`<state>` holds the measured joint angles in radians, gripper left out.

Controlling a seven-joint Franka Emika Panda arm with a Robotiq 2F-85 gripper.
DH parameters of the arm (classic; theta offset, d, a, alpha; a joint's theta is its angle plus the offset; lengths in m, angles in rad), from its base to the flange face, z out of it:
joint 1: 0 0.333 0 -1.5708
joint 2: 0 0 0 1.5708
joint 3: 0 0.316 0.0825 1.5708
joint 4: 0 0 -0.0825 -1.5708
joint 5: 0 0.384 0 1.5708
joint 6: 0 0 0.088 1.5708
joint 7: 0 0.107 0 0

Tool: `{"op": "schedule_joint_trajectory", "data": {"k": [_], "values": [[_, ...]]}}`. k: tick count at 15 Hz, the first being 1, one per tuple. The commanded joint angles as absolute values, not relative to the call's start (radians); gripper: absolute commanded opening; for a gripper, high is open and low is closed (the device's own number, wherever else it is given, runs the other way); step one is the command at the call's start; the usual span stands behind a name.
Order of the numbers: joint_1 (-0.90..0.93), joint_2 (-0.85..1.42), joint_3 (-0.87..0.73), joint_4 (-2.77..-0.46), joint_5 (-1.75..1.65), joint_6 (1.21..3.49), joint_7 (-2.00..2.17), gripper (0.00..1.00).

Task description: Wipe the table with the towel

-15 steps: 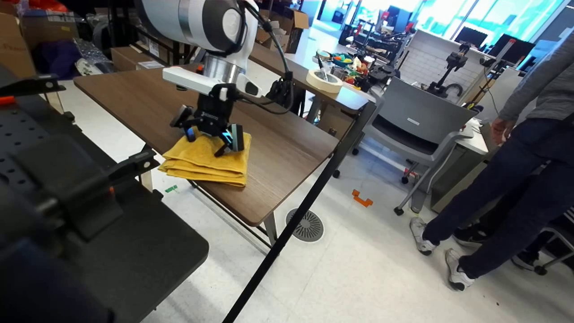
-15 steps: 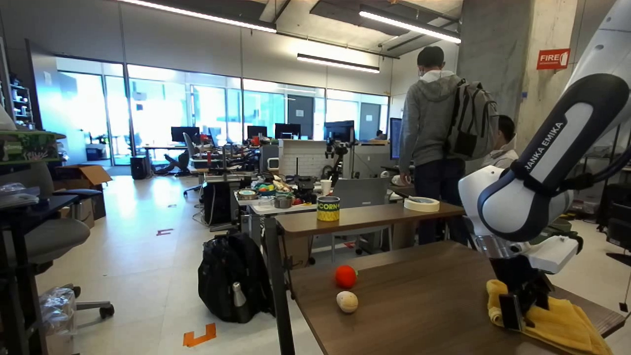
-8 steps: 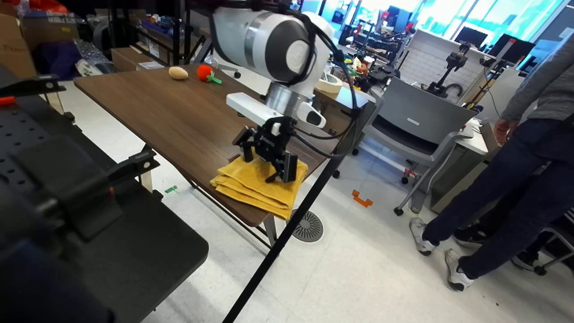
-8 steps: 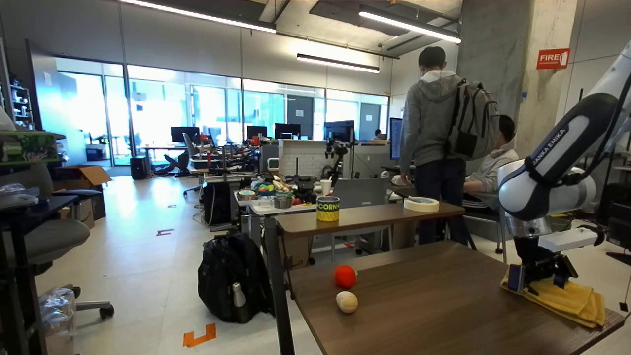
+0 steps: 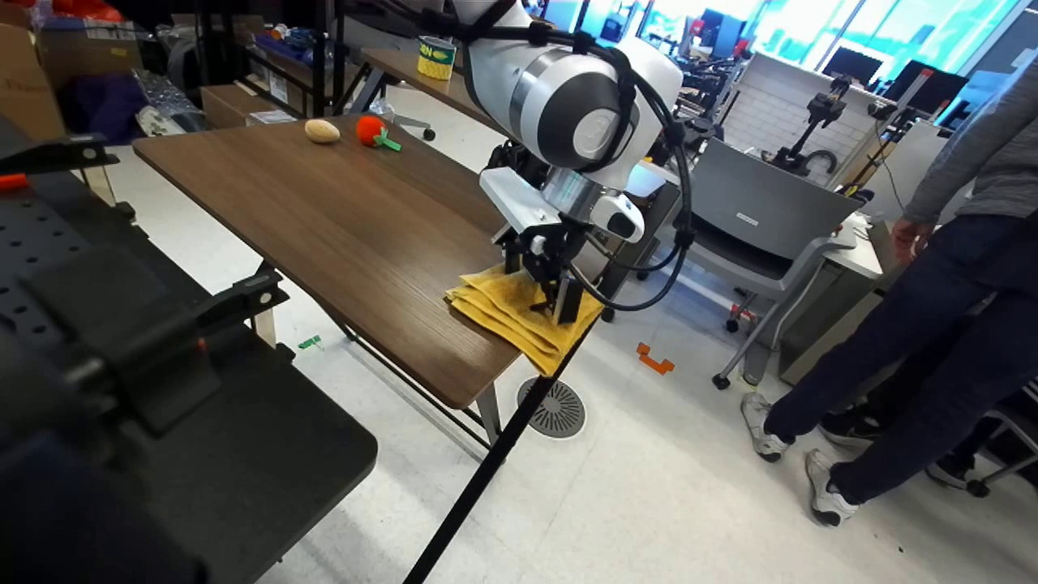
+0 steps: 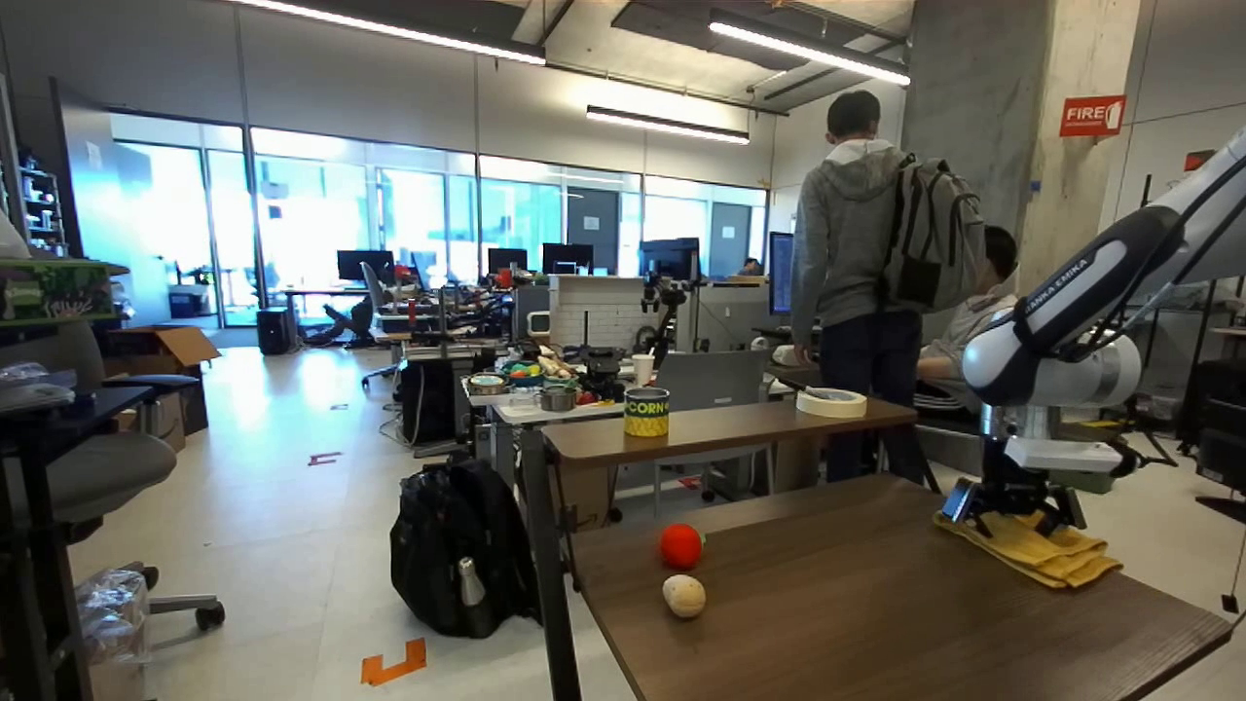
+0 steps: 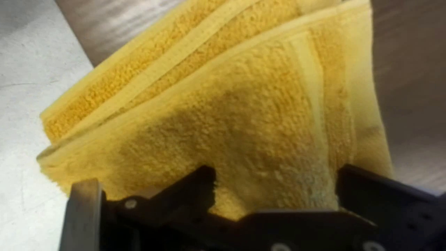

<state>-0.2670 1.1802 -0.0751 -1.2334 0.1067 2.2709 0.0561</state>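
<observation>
Brown wood grain runs along the table (image 5: 349, 219), and close to one end of it I see the gripper (image 6: 1015, 521) pointing down, fingers spread wide. Right beneath them lies the folded yellow towel (image 5: 515, 315), a corner jutting past the table's edge. Well apart from the gripper sit a round red thing (image 6: 681, 546) and, near it, a pale egg shape (image 6: 684, 597).

Round red ball (image 6: 680, 546) sits just beside the speckled beige egg-shaped ball (image 6: 684, 596), a cylindrical yellow-and-green can (image 6: 646, 414) stands beyond them, and on the pale floor (image 6: 263, 545) rests a black fabric backpack (image 6: 443, 550)!
</observation>
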Motion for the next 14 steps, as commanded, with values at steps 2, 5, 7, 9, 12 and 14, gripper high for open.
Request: {"op": "schedule_joint_trajectory", "data": {"k": [2, 5, 7, 9, 12, 14], "values": [[-0.217, 1.335, -0.034, -0.954, 0.141, 2.27, 0.14, 1.0], [-0.166, 1.409, -0.018, -0.831, 0.115, 2.239, 0.17, 1.0], [-0.124, 1.41, -0.003, -0.844, 0.113, 2.195, 0.138, 1.0], [-0.082, 1.38, 0.022, -0.926, 0.1, 2.176, 0.084, 1.0], [-0.018, 1.308, 0.03, -1.07, 0.076, 2.195, 0.029, 1.0], [0.016, 1.248, 0.037, -1.17, 0.058, 2.22, -0.021, 1.0]]}}
